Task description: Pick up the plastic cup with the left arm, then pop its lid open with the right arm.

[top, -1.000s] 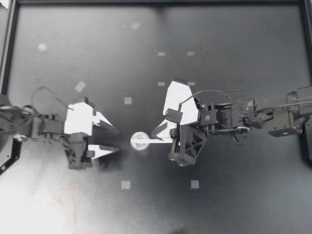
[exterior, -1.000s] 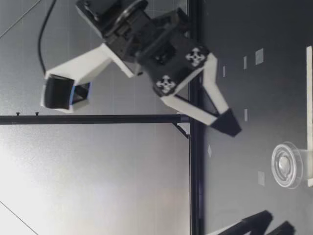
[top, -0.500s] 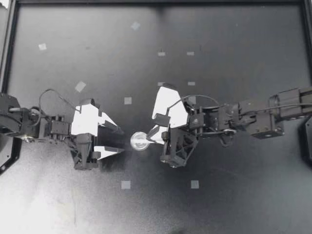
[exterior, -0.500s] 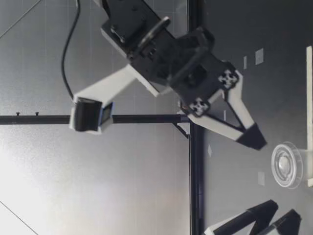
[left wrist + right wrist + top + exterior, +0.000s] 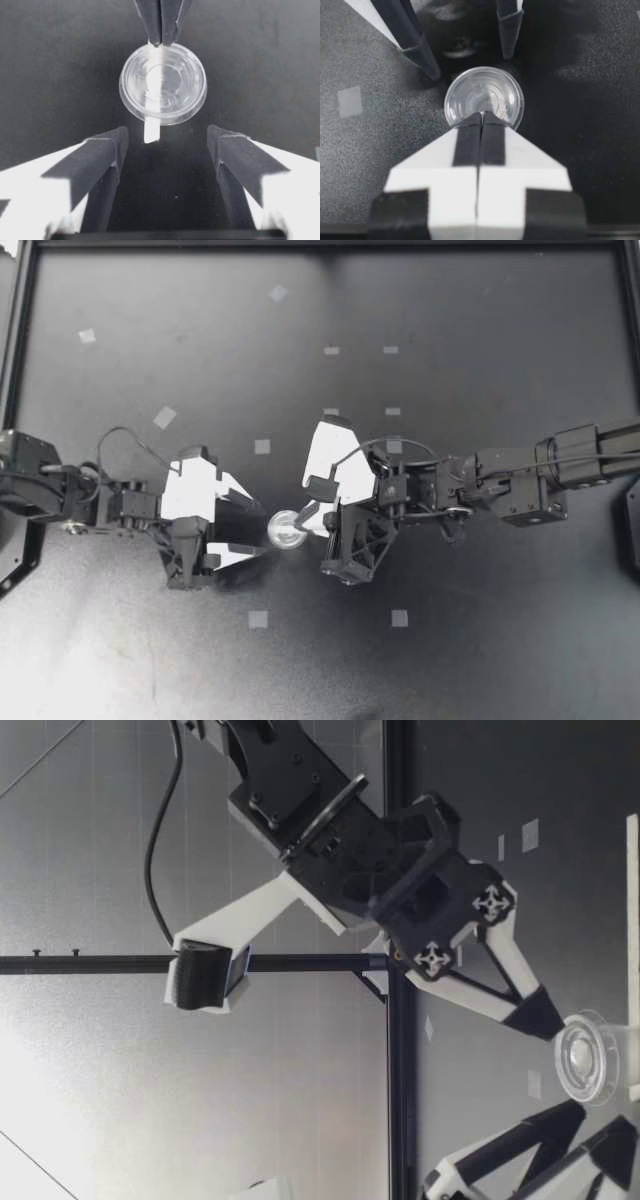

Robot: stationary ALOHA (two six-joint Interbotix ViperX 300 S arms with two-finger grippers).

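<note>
Dark bench [image 5: 450, 660], tape squares [image 5: 258, 619] | clear round dish [image 5: 286, 529] flat at centre, unlifted, ungrasped | left gripper [image 5: 256, 528] wide, dish just ahead | right gripper [image 5: 304, 519] pinched closed, tips touching dish rim

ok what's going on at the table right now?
Two arms meet at a small clear dish in the middle of the table. My right gripper is shut, its tips at the dish's rim. My left gripper is open on the opposite side, with the dish just ahead of it and untouched. A white strip runs across the dish.
</note>
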